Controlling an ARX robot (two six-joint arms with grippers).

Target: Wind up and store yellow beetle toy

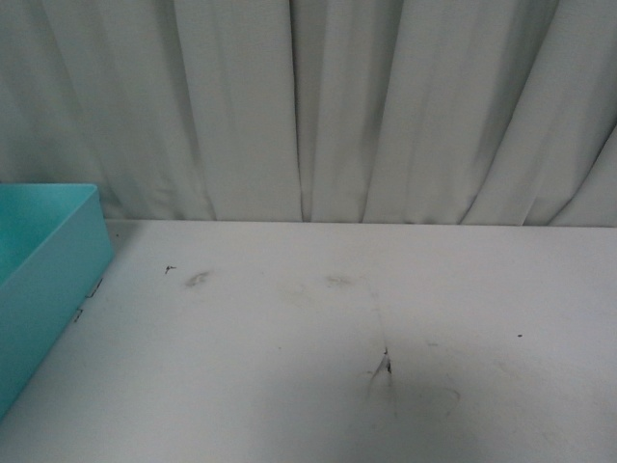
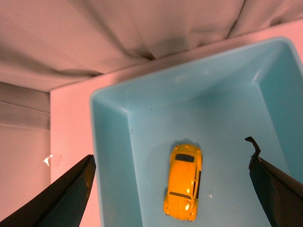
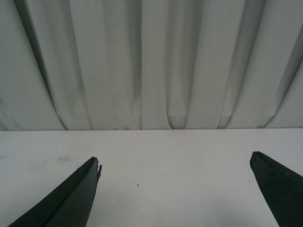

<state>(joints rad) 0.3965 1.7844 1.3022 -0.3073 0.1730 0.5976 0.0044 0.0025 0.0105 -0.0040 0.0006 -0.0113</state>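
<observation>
**Left gripper (image 2: 170, 153) wide over yellow beetle toy (image 2: 183, 182)**

Your left gripper's dark fingers (image 2: 61, 198) stood far apart, holding nothing, above the teal bin (image 2: 113, 156). The yellow beetle toy sat roof-up on the bin's floor, apart from its walls. Your right gripper (image 3: 175, 158) was likewise spread wide over the white table (image 3: 165, 146), facing the curtain (image 3: 156, 61).

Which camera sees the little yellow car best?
The left wrist view: the whole yellow beetle toy sits inside the blue bin. The front view shows only the bin's side, the right wrist view no car.
</observation>
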